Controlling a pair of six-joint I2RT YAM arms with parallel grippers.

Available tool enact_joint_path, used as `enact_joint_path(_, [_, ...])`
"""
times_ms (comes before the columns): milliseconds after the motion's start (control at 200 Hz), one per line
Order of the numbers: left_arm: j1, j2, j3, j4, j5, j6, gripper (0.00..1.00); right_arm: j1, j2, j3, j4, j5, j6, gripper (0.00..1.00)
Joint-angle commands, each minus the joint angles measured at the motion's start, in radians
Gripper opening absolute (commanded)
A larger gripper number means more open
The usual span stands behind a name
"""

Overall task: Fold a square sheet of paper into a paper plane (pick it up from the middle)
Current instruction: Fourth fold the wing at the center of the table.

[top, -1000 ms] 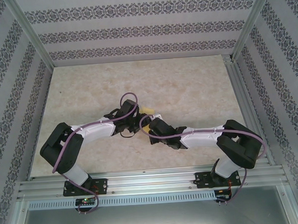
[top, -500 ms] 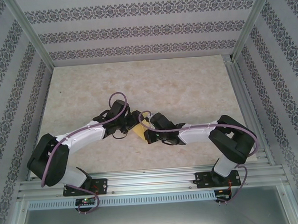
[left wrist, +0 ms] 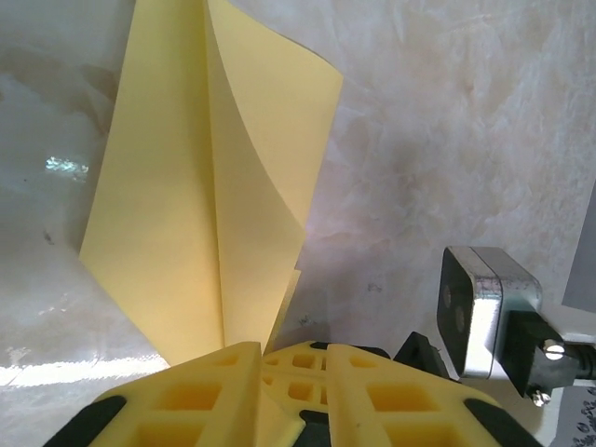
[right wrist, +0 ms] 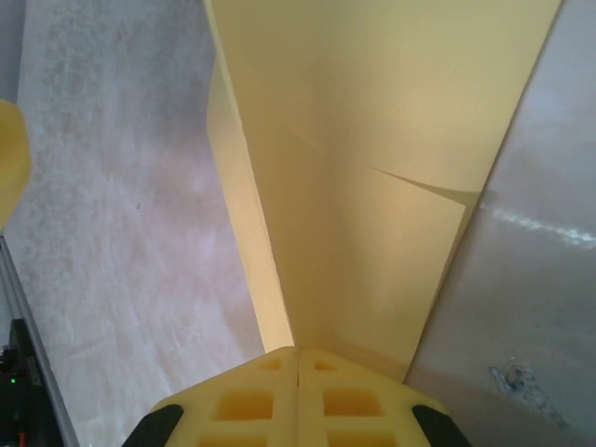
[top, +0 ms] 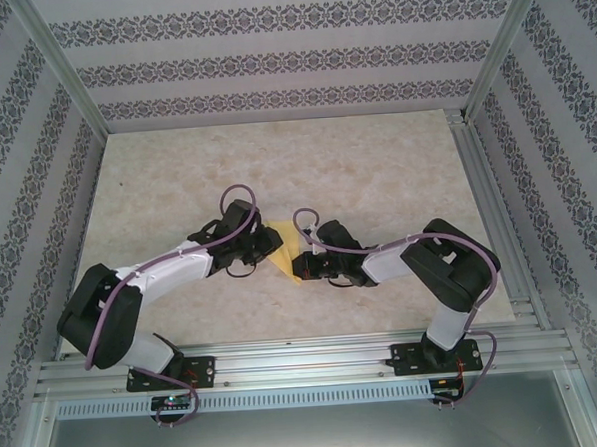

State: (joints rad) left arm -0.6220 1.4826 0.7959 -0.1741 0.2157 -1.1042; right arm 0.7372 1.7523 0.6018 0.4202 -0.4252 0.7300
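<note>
Both arms reach in toward the middle of the table [top: 376, 169], and your grippers meet there, close together over the sheet of paper [top: 288, 254]. The sheet lies between them, slightly nearer the near edge than the far one. From above, only a small yellow wedge of it shows between the two black wrists.

Your left gripper [top: 268, 247] comes in from the left. In its wrist view the yellow fingers [left wrist: 214, 382] stand a little apart, with a narrow gap between them. The pointed near end of the sheet [left wrist: 186, 205] runs down into that gap. You cannot tell whether the pads touch the paper. From there the sheet fans upward as two folded panels with a sharp crease between them. The right panel curls up off the marbled tabletop [left wrist: 447, 140].

Your right gripper [top: 303, 268] comes in from the right, just beside the left one. Its wrist view shows the right gripper [right wrist: 297, 354] with its jaws pressed flat together, pinching the sheet [right wrist: 372, 140]. The sheet rises from the fingertips as a broad folded wedge. One long crease runs up its left side, and a small kink marks its right edge.
</note>
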Motion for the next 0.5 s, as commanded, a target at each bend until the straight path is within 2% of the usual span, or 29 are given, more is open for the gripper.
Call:
enact_joint_path(0, [0.008, 0.053, 0.004, 0.06, 0.046, 0.028, 0.25, -0.02, 0.023, -0.022, 0.105, -0.047, 0.067, 0.04])
enact_joint_path(500, [0.008, 0.208, 0.065, 0.164, 0.129, 0.038, 0.17, -0.057, 0.005, -0.065, 0.181, -0.064, 0.132, 0.05])
